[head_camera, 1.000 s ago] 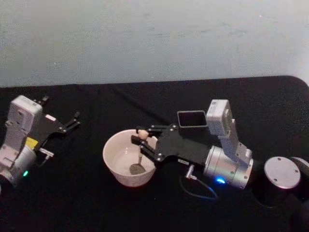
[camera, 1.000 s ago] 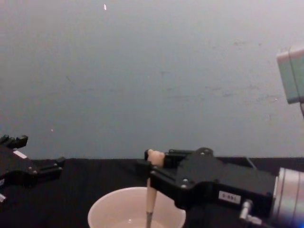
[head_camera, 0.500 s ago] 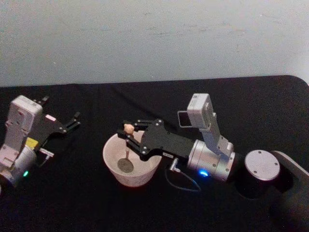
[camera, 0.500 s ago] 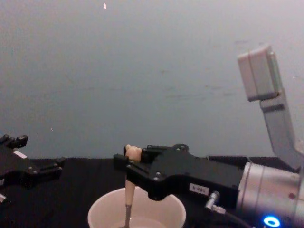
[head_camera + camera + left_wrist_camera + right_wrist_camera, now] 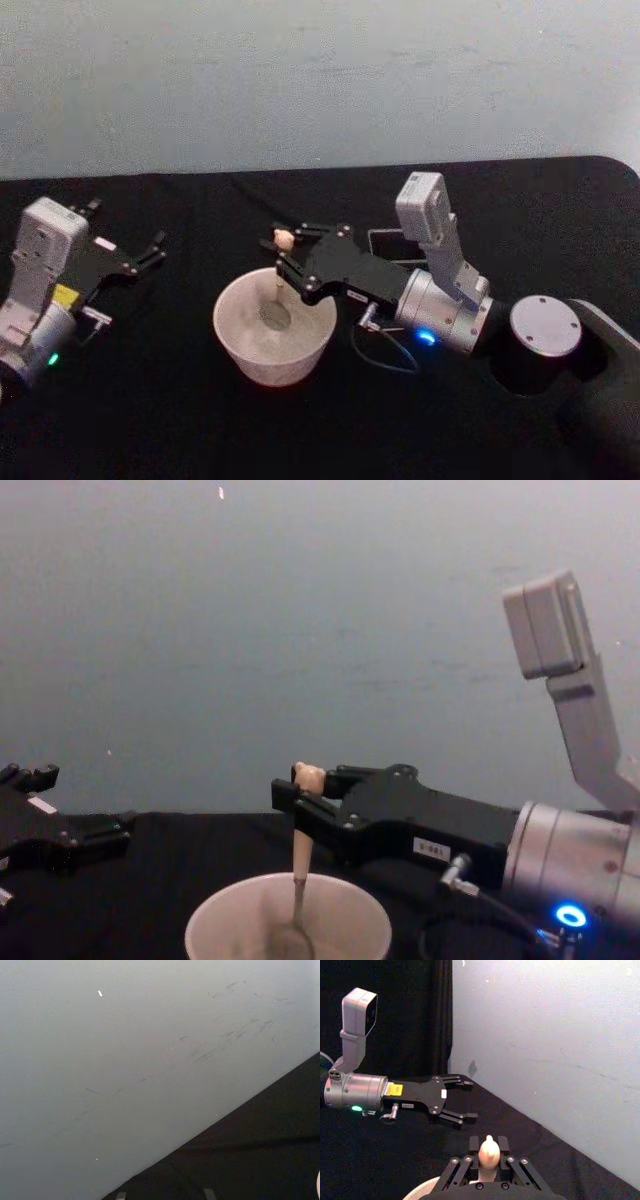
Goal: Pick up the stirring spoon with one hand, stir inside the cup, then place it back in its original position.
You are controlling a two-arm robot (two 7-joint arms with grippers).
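Observation:
The cream-white cup stands on the black table in front of me, also low in the chest view as the cup. My right gripper is shut on the stirring spoon, holding it upright near its bear-head top. The spoon reaches down into the cup, its silvery bowl near the bottom. In the right wrist view the bear head of the spoon sticks up between the fingers. The dark grey square holder sits just behind the right arm, partly hidden. My left gripper rests open at the left, away from the cup.
A pale wall runs behind the table's far edge. The right arm's body and its round base take up the table's right side. A cable loops beside the cup. Bare black cloth lies between the left gripper and the cup.
The right gripper has carried the spoon round inside the cup, from its right side to the left, then toward the far middle. The left arm has stayed still.

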